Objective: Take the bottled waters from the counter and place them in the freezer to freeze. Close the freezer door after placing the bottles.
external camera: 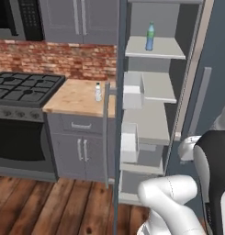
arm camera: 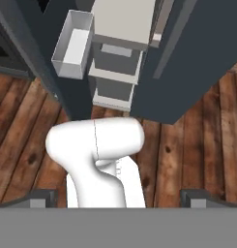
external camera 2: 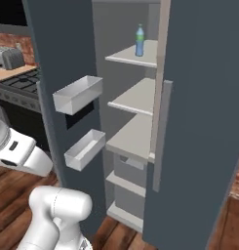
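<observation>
A blue-tinted bottled water with a green cap stands upright on an upper shelf inside the freezer. The clear-whitish bottle stands upright on the counter, near its right end beside the freezer door. The freezer door is swung wide open, its white bins facing inward. In the hand view my gripper points down at the wooden floor in front of the freezer's base. Its fingertips stand far apart and open, holding nothing.
A black gas stove sits left of the counter, with a toaster beyond it. A second slate-grey door with a long bar handle stands shut right of the open compartment. Wooden floor lies in front.
</observation>
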Controlling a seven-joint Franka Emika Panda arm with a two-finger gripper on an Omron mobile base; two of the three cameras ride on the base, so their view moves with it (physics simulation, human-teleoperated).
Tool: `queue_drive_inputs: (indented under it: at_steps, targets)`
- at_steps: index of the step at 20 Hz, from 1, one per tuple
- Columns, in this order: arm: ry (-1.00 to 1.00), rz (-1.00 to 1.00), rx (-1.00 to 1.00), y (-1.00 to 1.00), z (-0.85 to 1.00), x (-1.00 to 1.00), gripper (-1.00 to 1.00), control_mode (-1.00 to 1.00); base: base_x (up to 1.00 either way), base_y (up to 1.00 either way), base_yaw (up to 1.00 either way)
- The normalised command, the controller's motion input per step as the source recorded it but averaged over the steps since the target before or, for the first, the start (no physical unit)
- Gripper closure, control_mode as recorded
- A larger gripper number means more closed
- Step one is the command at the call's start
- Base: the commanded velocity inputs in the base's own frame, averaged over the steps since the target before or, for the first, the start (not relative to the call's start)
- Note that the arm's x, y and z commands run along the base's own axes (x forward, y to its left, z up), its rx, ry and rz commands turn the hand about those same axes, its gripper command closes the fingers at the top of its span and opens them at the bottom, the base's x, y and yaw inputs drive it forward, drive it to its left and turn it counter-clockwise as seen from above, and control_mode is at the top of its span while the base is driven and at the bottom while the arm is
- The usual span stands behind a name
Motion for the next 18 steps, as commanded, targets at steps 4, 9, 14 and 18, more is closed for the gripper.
queue_drive_inputs:
  at_steps: [4,9,14,18]
  targets:
    - [0.00,0.00,0.00,0.00,0.00,0.00,-1.00,1.00,-0.11,0.81,-0.08]
    - [0.00,0.00,0.00,0.00,0.00,0.00,-1.00,1.00,-0.01,0.77,-0.12]
    - [0.00,0.00,0.00,0.00,0.00,0.00,-1.00,1.00,0.13,0.75,-0.19]
    - [0.00,0.00,0.00,0.00,0.00,0.00,-1.00,1.00,0.27,0.77,-0.23]
